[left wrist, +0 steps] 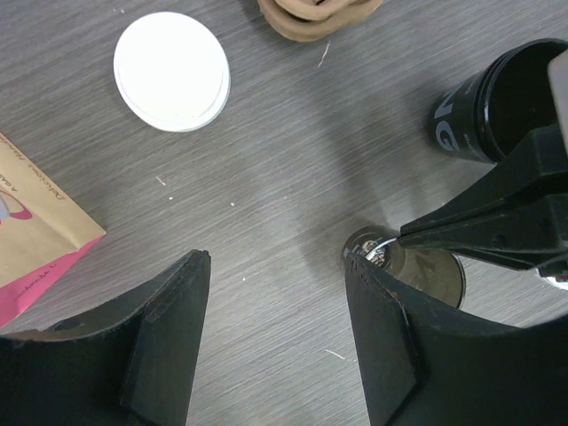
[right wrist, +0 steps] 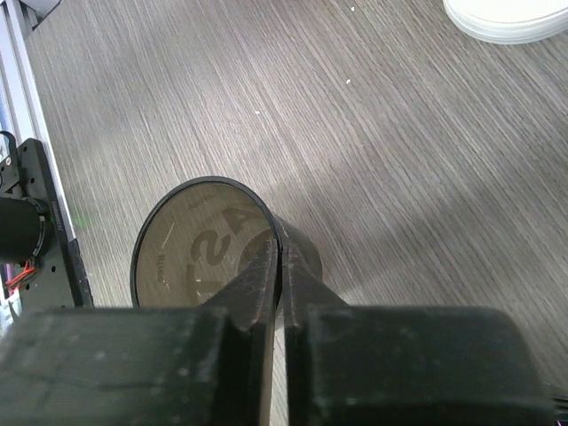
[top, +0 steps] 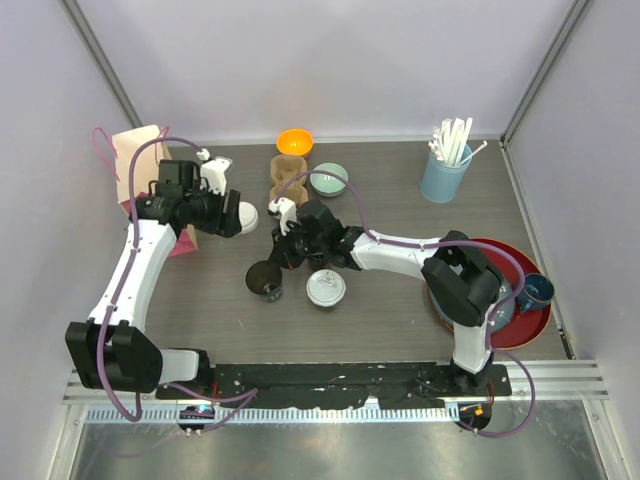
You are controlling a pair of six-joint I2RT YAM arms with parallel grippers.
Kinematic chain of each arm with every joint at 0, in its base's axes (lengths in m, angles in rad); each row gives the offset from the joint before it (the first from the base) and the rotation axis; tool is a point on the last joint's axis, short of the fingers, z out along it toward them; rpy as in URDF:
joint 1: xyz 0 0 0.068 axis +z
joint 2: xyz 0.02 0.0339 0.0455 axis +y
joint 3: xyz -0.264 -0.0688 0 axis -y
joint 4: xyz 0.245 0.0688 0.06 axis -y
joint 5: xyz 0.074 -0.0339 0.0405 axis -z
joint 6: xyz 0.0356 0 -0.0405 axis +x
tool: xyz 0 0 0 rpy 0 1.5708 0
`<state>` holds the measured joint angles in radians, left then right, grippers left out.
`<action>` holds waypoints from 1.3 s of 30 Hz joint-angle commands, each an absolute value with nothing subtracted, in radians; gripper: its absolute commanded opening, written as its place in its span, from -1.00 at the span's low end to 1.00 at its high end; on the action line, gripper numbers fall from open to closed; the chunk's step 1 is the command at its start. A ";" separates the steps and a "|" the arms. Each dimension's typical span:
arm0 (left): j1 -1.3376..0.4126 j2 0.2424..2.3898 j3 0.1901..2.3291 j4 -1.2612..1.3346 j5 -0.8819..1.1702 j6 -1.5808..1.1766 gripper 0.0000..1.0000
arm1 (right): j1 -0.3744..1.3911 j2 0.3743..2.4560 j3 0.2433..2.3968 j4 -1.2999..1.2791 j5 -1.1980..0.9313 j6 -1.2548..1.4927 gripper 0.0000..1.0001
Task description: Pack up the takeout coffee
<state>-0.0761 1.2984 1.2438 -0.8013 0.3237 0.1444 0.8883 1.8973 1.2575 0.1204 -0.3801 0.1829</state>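
Note:
An open black paper cup [top: 265,281] stands on the table in front of the arms. My right gripper [top: 277,264] is shut on its rim [right wrist: 282,244], one finger inside the cup [right wrist: 200,244] and one outside. Just right of it stands a cup with a white lid [top: 326,288] on. A loose white lid [top: 247,217] [left wrist: 171,71] lies flat near my left gripper [top: 236,216]. That gripper [left wrist: 275,262] is open over bare table with nothing between its fingers. In the left wrist view, the held cup [left wrist: 426,271] and a second open black cup [left wrist: 506,102] show.
A brown cardboard cup carrier [top: 288,175] sits at the back, with an orange bowl [top: 294,142] and a pale green bowl [top: 329,180] beside it. A paper bag [top: 150,165] stands far left. A light-blue tumbler of straws [top: 445,175] and a red tray [top: 530,320] with a dark blue mug [top: 536,290] are on the right.

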 commanded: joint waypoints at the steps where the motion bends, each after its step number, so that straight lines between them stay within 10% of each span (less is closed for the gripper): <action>1: -0.074 1.312 1.229 -0.767 0.311 0.176 0.32 | 0.894 1.878 1.279 0.150 -0.399 0.130 -0.67; 12: -0.152 1.474 1.282 -0.709 0.132 0.287 0.26 | 0.891 1.764 1.318 0.087 -0.446 0.094 0.21; 39: -0.267 1.913 1.453 -0.526 -0.051 0.555 -0.17 | 0.844 1.397 1.172 -0.029 -0.629 -0.086 0.22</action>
